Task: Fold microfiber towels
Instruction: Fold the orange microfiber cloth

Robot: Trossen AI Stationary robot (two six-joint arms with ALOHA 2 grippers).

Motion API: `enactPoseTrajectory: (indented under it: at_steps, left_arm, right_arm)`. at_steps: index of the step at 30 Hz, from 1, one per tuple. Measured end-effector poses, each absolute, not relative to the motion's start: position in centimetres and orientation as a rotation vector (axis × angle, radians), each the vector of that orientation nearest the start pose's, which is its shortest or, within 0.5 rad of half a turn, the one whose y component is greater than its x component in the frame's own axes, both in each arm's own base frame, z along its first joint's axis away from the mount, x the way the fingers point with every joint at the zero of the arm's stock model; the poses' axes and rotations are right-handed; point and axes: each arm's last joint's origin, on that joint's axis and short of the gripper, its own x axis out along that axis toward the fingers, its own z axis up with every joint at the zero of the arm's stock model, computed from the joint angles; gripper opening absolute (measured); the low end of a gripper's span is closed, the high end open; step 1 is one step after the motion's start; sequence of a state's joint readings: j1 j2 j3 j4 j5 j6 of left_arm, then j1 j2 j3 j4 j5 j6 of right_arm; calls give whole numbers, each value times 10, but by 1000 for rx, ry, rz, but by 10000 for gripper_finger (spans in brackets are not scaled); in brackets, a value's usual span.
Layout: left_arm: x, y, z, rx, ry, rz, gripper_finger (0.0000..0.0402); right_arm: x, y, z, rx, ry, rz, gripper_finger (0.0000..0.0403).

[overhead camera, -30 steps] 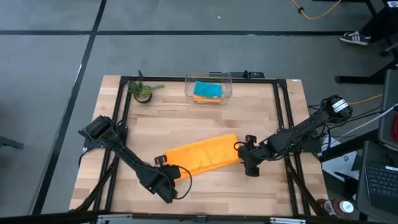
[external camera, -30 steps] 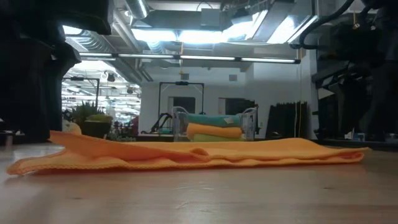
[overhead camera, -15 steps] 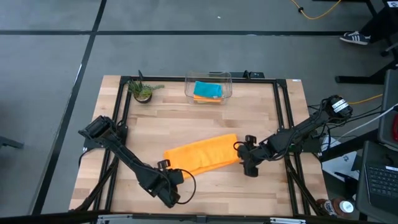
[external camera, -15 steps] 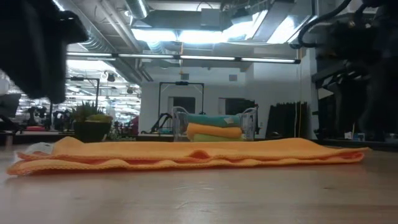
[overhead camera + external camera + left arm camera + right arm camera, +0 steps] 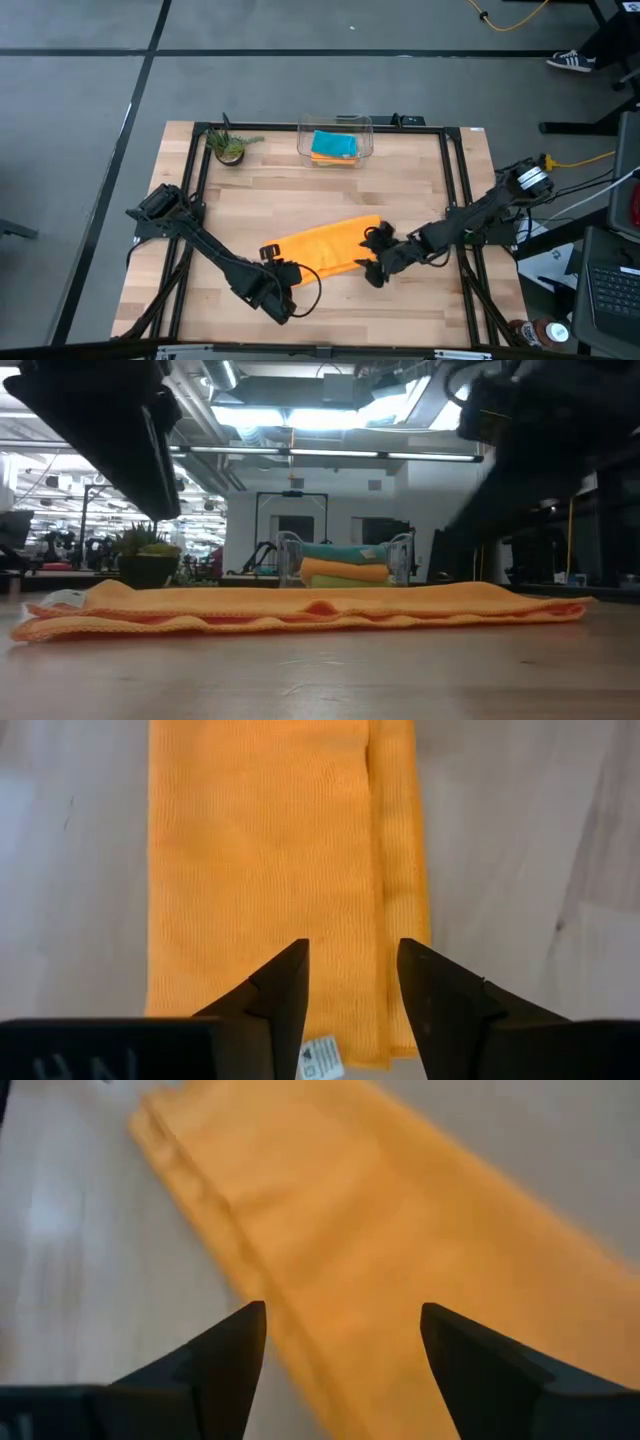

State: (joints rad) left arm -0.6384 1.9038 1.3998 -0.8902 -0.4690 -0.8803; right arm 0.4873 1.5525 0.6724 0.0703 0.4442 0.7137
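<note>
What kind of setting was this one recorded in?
Probably a robotics lab or workshop. A wooden table in a black frame stands on a grey floor, the low view shows exposed ceiling ducts and strip lights behind, and a laptop and cables sit beside the rig.

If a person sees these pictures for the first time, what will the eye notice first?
First, the bright orange towel, folded into a long strip in the middle of the wooden table. Next, the two dark arms: the left gripper and the right gripper stand open, one at each end of it.
</note>
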Motion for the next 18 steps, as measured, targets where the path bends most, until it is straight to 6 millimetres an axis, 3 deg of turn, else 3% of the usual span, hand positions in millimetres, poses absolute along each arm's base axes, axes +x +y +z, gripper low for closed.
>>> enactPoseTrajectory:
  at_steps: [5,12,18]
  left_arm:
    - [300,-208,201,-36,1121,391,147]
    - [297,-213,223,0,1050,475,147]
    - [290,-220,230,32,1019,486,147]
  right_arm:
    - [294,119,134,288,556,-223,268]
    - [346,117,103,232,549,-357,268]
    - [354,123,87,223,435,-592,268]
